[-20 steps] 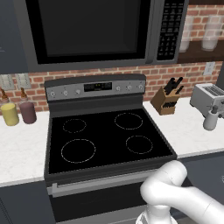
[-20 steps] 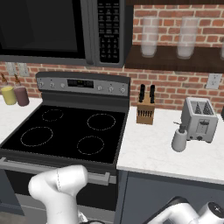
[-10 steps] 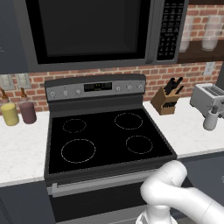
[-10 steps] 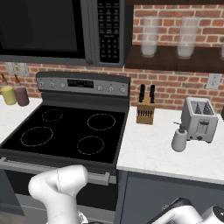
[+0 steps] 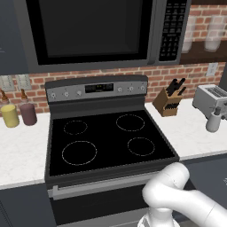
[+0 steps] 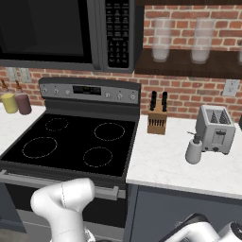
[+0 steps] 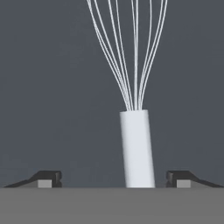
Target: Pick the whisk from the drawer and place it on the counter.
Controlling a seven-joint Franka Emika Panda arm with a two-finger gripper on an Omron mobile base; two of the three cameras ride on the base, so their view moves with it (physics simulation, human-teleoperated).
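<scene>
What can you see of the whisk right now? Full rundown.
In the hand view, the whisk lies on a flat dark grey surface. Its handle is a pale, smooth, straight cylinder, slightly tilted, running off the bottom of the view. Thin silvery wires fan out from its top end and leave the frame, so the balloon's tip is unseen. It sits between the open tool's two dark fingertips, nearer one of them, with clear gaps on both sides; nothing grips it yet.

White arm bent low, claw [image 7: 113, 178] spread wide, 2 fingertips [image 7: 48, 177] apart

whisk [image 7: 137, 144] head cut off; handle's lower end hidden
</scene>
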